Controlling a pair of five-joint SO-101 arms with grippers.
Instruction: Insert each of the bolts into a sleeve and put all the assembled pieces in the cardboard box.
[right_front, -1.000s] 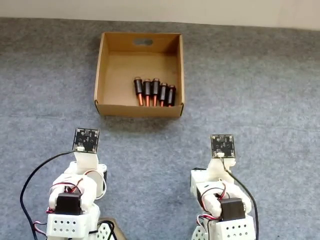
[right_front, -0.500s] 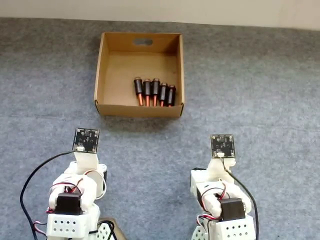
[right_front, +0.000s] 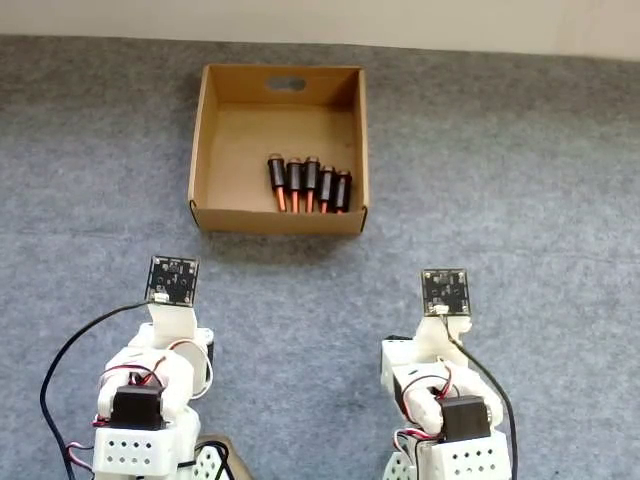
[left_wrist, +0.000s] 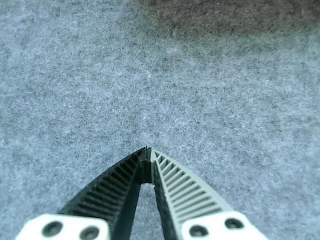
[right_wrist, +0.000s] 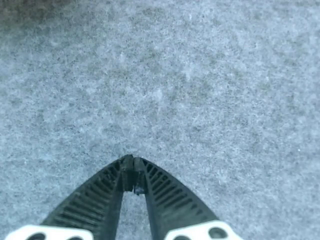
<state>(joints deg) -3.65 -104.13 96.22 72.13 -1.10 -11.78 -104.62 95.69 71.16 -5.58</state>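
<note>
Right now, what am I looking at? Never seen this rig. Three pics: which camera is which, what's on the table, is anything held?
The wide picture comes from a fixed camera looking down over the table. At its near edge stand two small robot arms, side by side, each ending in a gripper. The table is covered by a grey mat. On it sits an open cardboard box, and inside the box five assembled pieces, black sleeves with copper-coloured bolts, lie in a row.

The other two pictures come from cameras mounted on each arm's wrist, looking along its gripper. The left gripper is shut with nothing in it, over bare mat. The right gripper is the same: shut, empty, over bare mat.
</note>
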